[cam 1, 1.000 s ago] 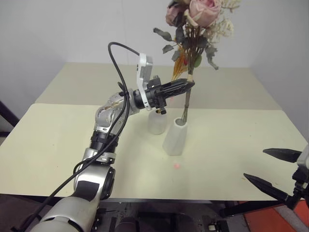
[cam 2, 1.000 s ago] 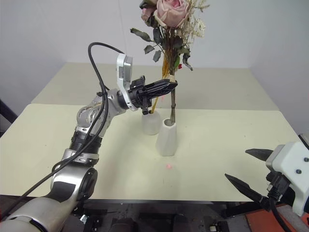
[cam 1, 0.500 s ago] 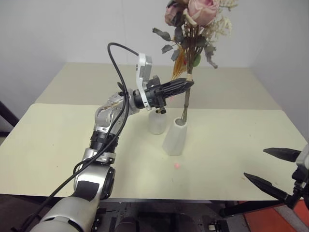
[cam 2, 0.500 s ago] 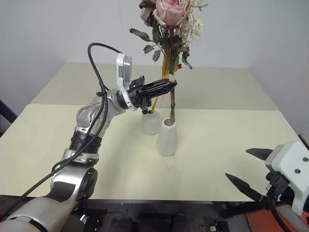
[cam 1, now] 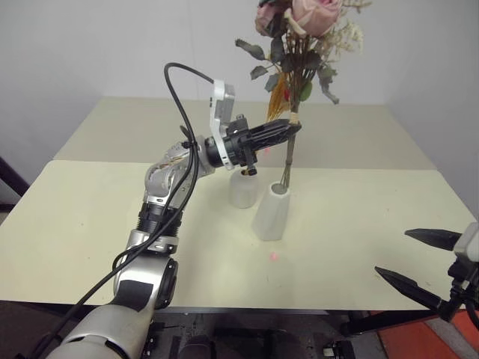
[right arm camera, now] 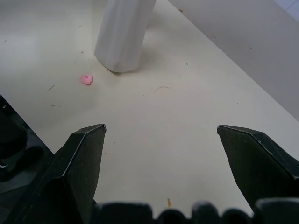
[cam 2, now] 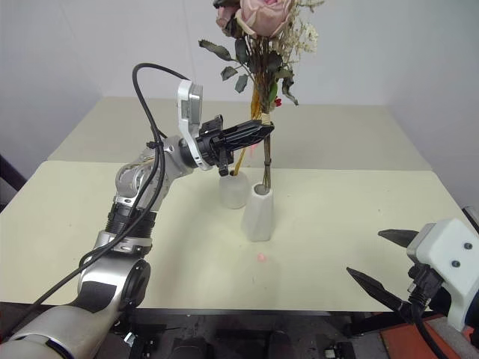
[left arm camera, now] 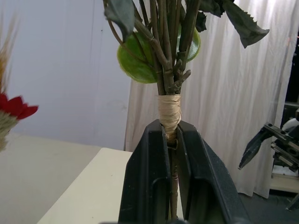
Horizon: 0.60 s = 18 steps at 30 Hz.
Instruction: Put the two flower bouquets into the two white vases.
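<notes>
My left gripper (cam 1: 294, 127) is shut on the stems of the pink rose bouquet (cam 1: 310, 22), just below its twine binding (left arm camera: 169, 111). The bunch stands upright, and its stem ends reach the mouth of the taller tapered white vase (cam 1: 271, 213). Just behind, the short round white vase (cam 1: 243, 191) holds the golden-yellow wheat spray (cam 1: 278, 97) with its red bloom (left arm camera: 14, 105). My right gripper (cam 1: 393, 253) hangs open, low at the table's near right, well apart from both vases; the tall vase (right arm camera: 122, 32) lies ahead of it.
A small pink petal (cam 1: 274, 256) lies on the pale yellow table (cam 1: 90, 224) in front of the tall vase. A second table (cam 1: 135, 127) adjoins behind, against a white wall. A black cable loops over my left arm.
</notes>
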{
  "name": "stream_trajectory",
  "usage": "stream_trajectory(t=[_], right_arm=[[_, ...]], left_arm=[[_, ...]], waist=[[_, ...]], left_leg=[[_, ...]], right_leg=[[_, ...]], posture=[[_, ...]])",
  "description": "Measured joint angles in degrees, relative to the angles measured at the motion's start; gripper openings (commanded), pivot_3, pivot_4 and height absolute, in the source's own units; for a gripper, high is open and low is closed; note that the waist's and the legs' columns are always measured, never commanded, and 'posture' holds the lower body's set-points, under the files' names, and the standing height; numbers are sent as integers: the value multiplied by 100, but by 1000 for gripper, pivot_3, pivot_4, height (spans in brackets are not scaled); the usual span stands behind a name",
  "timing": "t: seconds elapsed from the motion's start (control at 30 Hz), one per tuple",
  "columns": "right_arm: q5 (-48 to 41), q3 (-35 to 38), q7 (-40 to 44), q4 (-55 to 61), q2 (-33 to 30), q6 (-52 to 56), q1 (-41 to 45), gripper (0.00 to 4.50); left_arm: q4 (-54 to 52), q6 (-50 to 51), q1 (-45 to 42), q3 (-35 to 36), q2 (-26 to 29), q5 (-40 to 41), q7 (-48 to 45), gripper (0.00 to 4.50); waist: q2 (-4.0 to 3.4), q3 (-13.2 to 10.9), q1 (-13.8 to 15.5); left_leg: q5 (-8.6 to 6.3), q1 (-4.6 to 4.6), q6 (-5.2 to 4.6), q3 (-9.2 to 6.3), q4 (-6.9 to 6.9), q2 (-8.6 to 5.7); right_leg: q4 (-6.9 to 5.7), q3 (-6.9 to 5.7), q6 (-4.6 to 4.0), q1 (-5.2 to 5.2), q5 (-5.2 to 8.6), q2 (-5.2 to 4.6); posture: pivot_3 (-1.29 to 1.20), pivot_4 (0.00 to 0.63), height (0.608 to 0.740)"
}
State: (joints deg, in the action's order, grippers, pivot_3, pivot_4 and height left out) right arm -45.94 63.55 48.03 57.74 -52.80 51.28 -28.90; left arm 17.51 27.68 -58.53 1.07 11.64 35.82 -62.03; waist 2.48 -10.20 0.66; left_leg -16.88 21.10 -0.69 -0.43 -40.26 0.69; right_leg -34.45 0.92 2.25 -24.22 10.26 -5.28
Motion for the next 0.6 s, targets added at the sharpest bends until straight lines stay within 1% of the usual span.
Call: stream_trajectory(t=[0.3, 0.6], right_arm=[[51, -202, -63, -3, 0, -2, 63, 4500], [89, -222, -64, -8, 0, -21, 89, 4500]], left_arm=[[-99, 3, 34, -1, 55, -7, -7, 8], [-97, 7, 171, -52, 76, -122, -22, 8]], waist=[[0, 0, 0], [0, 0, 1]], left_leg=[[0, 0, 0, -1, 0, 0], [0, -1, 0, -1, -1, -1]], right_leg=[[0, 0, -1, -1, -1, 0], [0, -1, -2, -1, -2, 0]], posture=[[0, 150, 740], [0, 150, 740]])
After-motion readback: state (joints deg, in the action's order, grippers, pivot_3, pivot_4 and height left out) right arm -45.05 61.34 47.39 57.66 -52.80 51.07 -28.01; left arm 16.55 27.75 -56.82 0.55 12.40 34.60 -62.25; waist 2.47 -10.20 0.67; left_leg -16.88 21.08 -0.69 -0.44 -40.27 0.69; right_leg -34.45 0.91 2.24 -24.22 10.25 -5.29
